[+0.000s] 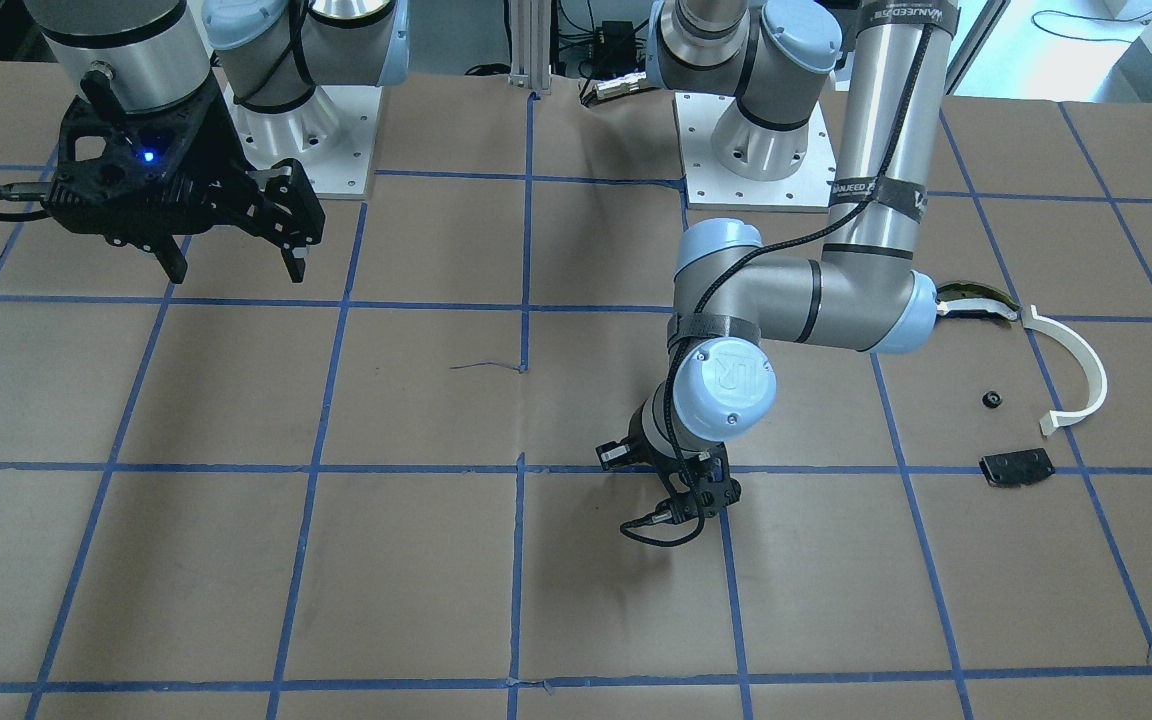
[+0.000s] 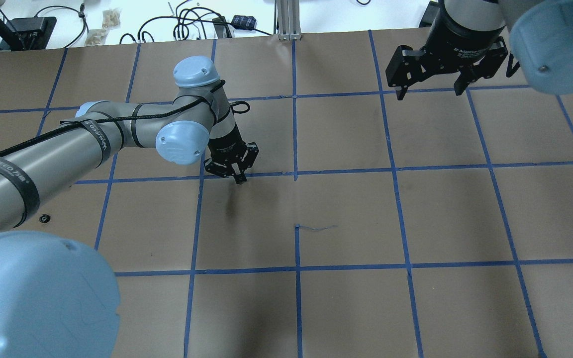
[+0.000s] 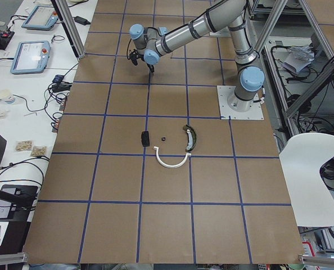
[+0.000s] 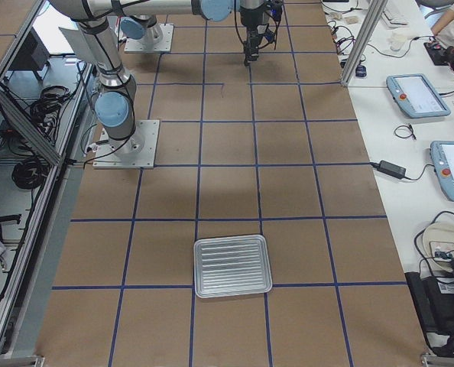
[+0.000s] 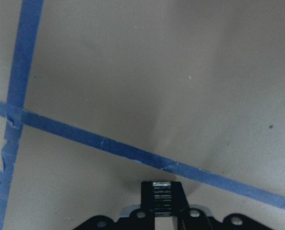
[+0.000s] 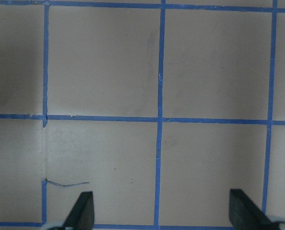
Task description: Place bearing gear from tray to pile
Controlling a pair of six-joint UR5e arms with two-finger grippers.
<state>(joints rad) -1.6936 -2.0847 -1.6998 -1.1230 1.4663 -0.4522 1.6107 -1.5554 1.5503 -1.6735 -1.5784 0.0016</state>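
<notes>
My left gripper point(image 2: 239, 177) is shut and hangs low over the brown table near a blue tape crossing. In the left wrist view its fingertips point(image 5: 147, 191) pinch a small ribbed metal part, the bearing gear point(image 5: 161, 197). The pile lies apart from it at the robot's left end: a white half-ring strip point(image 1: 1076, 365), a dark olive-edged curved piece point(image 1: 976, 301), a flat black plate point(image 1: 1016, 467) and a small black part point(image 1: 990, 400). The silver tray point(image 4: 232, 265) lies far off at the right end and looks empty. My right gripper point(image 2: 430, 92) is open and empty, held high.
The table is brown paper with a blue tape grid. Both arm bases point(image 1: 751, 165) stand at the robot's edge. The left arm's elbow point(image 1: 896, 300) hangs high above the table. Cables and tablets lie beyond the far table edge point(image 3: 32, 56).
</notes>
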